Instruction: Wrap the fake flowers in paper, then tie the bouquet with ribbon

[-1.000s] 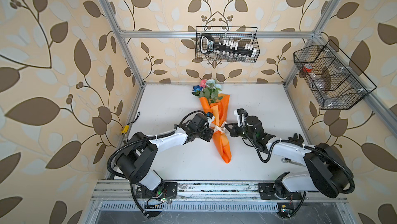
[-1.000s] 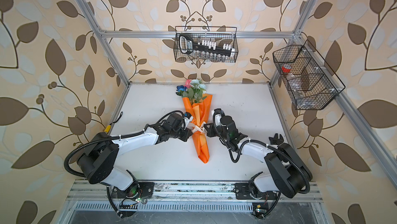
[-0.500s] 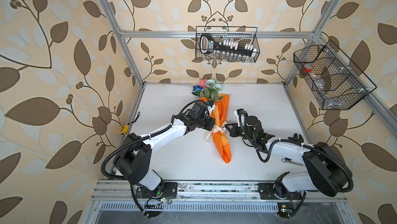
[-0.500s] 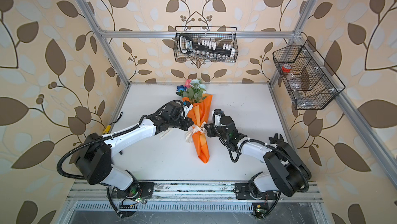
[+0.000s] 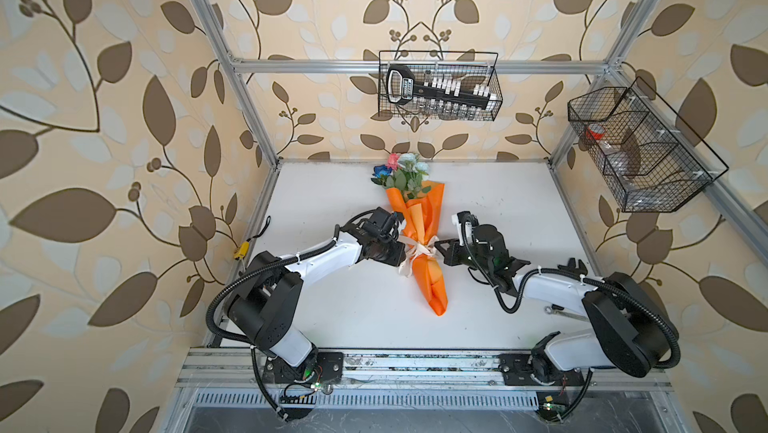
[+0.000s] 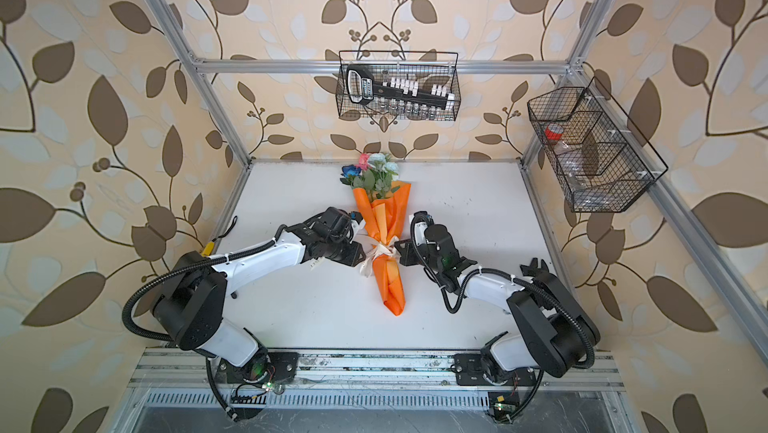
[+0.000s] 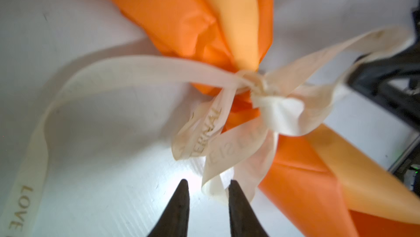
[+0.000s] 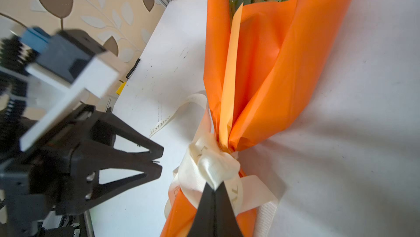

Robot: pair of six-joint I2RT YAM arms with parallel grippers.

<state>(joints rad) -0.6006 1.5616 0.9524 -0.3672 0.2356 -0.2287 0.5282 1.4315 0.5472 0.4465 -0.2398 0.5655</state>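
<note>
Wrapped bouquet of fake flowers [image 5: 419,219] lying flat on the white table [image 5: 332,186], with a pincer on each side of its ribbon knot [image 7: 259,83].

The stems are hidden inside the orange paper [image 8: 261,65], and the right wrist view cuts off the blooms. The ribbon [image 7: 136,67] lettering is mostly blurred; "LOVE" and "TERNAL" read clearly. The right pincer [image 8: 214,187] is closed, pinching a cream loop just beside the knot. The left pincer [image 7: 208,182] sits on the knot's opposite side, tips slightly parted and gripping nothing, with a loose loop just beside one tip. The blooms lie beyond the knot, the paper tail nearer.
</note>
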